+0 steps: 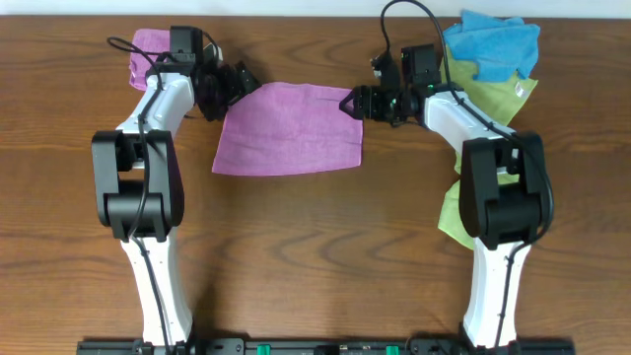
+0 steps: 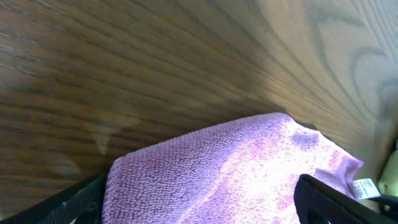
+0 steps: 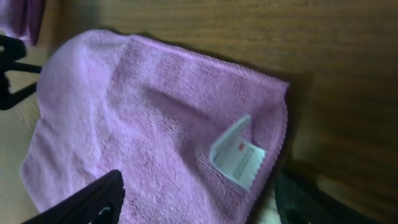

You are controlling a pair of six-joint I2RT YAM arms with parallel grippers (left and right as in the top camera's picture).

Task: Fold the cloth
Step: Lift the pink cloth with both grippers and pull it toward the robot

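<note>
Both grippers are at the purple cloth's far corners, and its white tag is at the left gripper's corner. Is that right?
Not quite. The left gripper and right gripper are at the cloth's far corners, but the white tag is at the right gripper's corner, not the left's. The right wrist view shows it close by that gripper's own fingers.

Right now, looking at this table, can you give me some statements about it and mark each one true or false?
1. The cloth lies on the wooden table. True.
2. The blue cloth is on the robot's left side. False: it lies on the right side.
3. The cloth has a white tag. True.
4. The right gripper is shut tight. False: its fingers are spread open at the cloth's corner.
</note>
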